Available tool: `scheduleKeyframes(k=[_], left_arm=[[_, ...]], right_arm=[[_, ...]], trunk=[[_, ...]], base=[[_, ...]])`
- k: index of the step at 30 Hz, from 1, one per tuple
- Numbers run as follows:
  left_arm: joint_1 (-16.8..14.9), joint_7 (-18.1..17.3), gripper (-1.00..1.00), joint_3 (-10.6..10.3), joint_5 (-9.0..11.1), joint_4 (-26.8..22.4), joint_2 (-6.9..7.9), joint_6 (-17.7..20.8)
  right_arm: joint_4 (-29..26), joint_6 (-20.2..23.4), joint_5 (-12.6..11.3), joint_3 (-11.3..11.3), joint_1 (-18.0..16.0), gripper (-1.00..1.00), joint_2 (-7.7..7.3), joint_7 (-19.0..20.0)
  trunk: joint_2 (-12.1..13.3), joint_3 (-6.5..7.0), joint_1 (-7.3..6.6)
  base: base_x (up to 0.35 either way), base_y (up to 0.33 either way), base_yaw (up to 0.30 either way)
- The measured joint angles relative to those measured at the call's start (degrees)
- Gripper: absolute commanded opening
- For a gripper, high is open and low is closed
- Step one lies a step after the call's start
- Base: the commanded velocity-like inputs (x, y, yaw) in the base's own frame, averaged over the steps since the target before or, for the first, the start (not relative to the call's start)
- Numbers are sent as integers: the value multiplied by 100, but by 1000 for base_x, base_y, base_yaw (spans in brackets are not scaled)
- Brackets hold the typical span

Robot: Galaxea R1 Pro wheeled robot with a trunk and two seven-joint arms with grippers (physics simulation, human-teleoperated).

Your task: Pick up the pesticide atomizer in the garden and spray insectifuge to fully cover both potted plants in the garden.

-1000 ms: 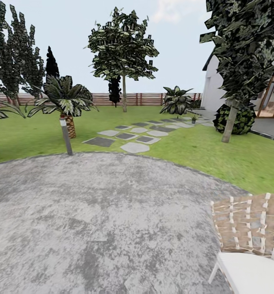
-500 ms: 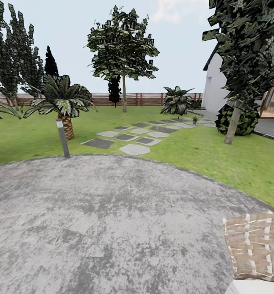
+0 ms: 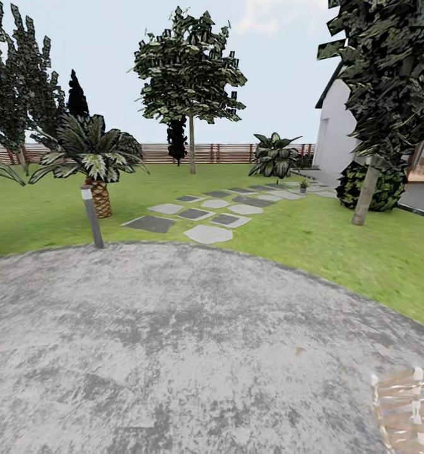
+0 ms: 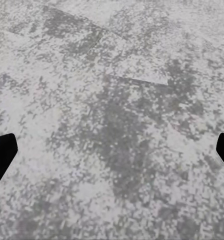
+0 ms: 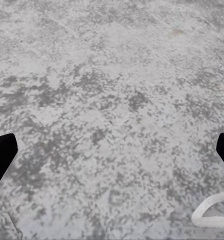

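Robot out on the round paving (image 3: 174, 340), both hands spread wide and holding nothing.

Beyond the paving's far edge the lawn (image 3: 313, 239) runs to a brown slatted fence (image 3: 218, 152). A grey post lamp (image 3: 91, 216) stands at that edge beside a low palm (image 3: 93, 157). Stone slabs (image 3: 206, 211) lead across the grass to one potted plant (image 3: 303, 185), tiny by the white house (image 3: 335, 135). A woven chair back (image 3: 407, 410) pokes in at the paving's near right corner. The left hand (image 4: 112, 150) and right hand (image 5: 112, 150) hang over bare paving, fingertips far apart; a white chair leg (image 5: 212, 212) lies near the right one.
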Motion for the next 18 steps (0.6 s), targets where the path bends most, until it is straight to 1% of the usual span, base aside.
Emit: scheduleKeyframes(k=[18], left_arm=[[0,0,100,0,0,0,0,0]], right_arm=[[0,-1,0,0,0,100,0,0]], trunk=[[0,0,0]], base=[[339,0,0]])
